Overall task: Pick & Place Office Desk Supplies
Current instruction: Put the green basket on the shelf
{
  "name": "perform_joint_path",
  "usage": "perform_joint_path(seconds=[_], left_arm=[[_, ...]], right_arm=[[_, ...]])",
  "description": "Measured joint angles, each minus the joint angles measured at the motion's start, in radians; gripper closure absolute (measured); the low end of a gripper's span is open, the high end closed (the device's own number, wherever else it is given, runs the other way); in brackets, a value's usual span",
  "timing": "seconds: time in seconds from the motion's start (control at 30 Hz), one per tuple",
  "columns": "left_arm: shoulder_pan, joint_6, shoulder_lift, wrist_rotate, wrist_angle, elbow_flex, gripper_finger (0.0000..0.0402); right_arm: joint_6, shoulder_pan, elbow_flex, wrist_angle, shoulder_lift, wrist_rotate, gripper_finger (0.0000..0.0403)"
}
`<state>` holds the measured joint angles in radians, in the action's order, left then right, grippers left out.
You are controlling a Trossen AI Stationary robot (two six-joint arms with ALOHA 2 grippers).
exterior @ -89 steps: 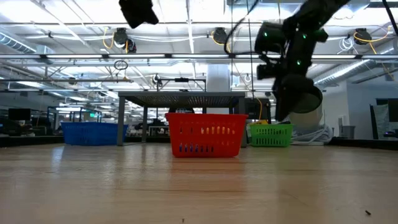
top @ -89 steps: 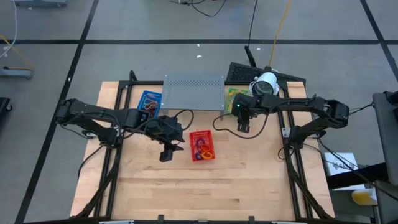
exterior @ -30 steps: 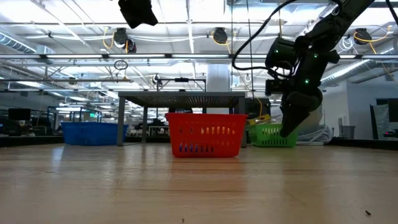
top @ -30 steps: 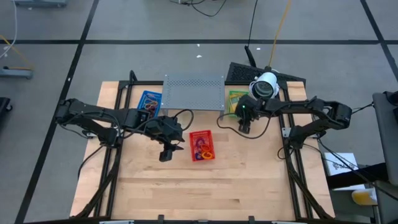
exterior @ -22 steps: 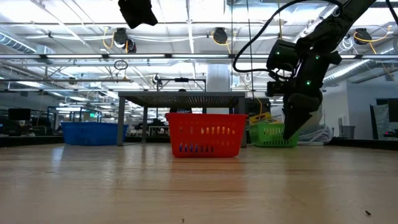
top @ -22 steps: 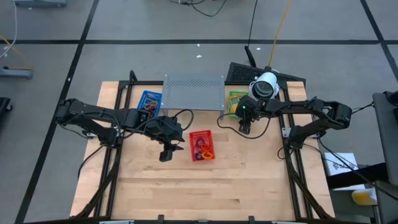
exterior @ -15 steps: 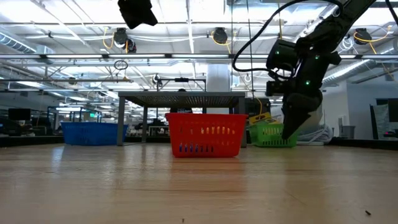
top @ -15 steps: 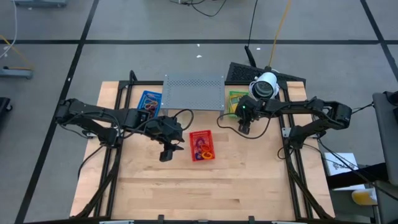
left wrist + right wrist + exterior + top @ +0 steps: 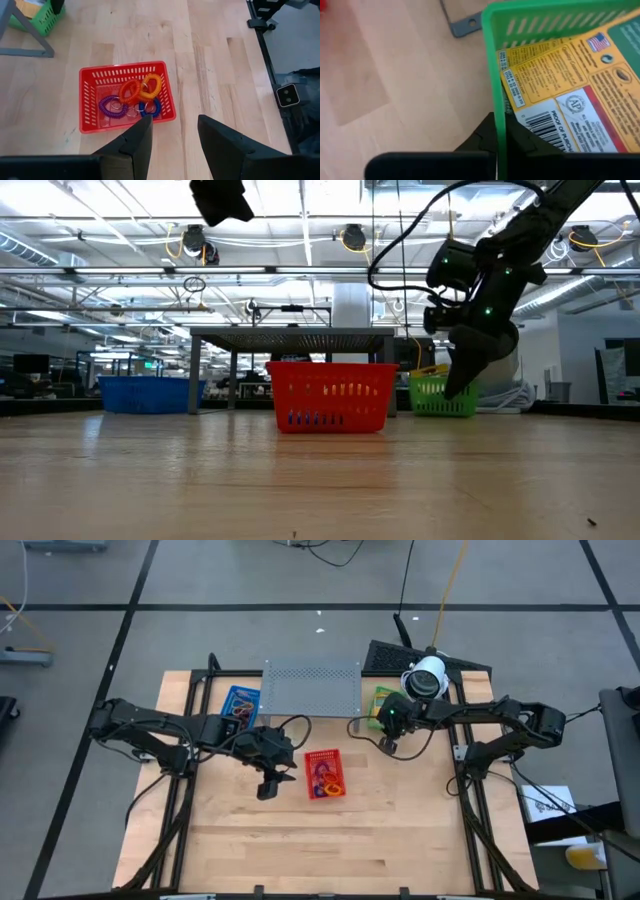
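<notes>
**Right gripper at the rim of the green basket**

The right gripper (image 9: 500,131) straddles the near wall of the green plastic mesh basket (image 9: 540,15), one dark finger on each side; it clamps the wall. Flat yellow-and-green printed packets (image 9: 560,100) lie inside, partly cut off. The basket sits at the table's (image 9: 400,830) far right edge, beside the grey perforated metal rack (image 9: 311,687). The left gripper (image 9: 172,145) hangs open and empty above bare wood, just beside the red mesh basket (image 9: 90,100) holding coiled orange, purple and blue bands (image 9: 132,92). The blue mesh basket (image 9: 240,703) is partly hidden by the left arm.
</notes>
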<state>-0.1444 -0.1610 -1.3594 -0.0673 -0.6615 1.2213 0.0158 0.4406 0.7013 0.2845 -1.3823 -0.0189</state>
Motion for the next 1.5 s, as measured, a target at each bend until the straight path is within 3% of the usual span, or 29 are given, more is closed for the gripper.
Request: perform_joint_path(seconds=[0.3, 0.57, 0.87, 1.2, 1.5], left_arm=[[0.0, 0.037, 0.0, 0.093, 0.001, 0.0, 0.0236], [0.0, 0.047, 0.0, 0.105, 0.004, 0.0, 0.0236], [0.0, 0.024, 0.0, 0.121, 0.007, 0.0, 0.0236], [0.0, 0.016, 0.0, 0.122, 0.014, 0.0, 0.0236], [0.0, 0.001, 0.0, 0.122, 0.023, 0.0, 0.0236]], right_arm=[[0.0, -0.112, 0.063, 0.05, 0.091, 0.032, 0.0402], [-0.056, -0.203, 0.186, 0.161, 0.228, 0.2, 0.0402], [-0.136, -0.207, 0.197, 0.165, 0.323, 0.202, 0.0403], [-0.255, -0.148, 0.235, 0.144, 0.264, 0.035, 0.0403], [-0.312, -0.106, 0.442, 0.258, 0.108, -0.051, 0.0403]])
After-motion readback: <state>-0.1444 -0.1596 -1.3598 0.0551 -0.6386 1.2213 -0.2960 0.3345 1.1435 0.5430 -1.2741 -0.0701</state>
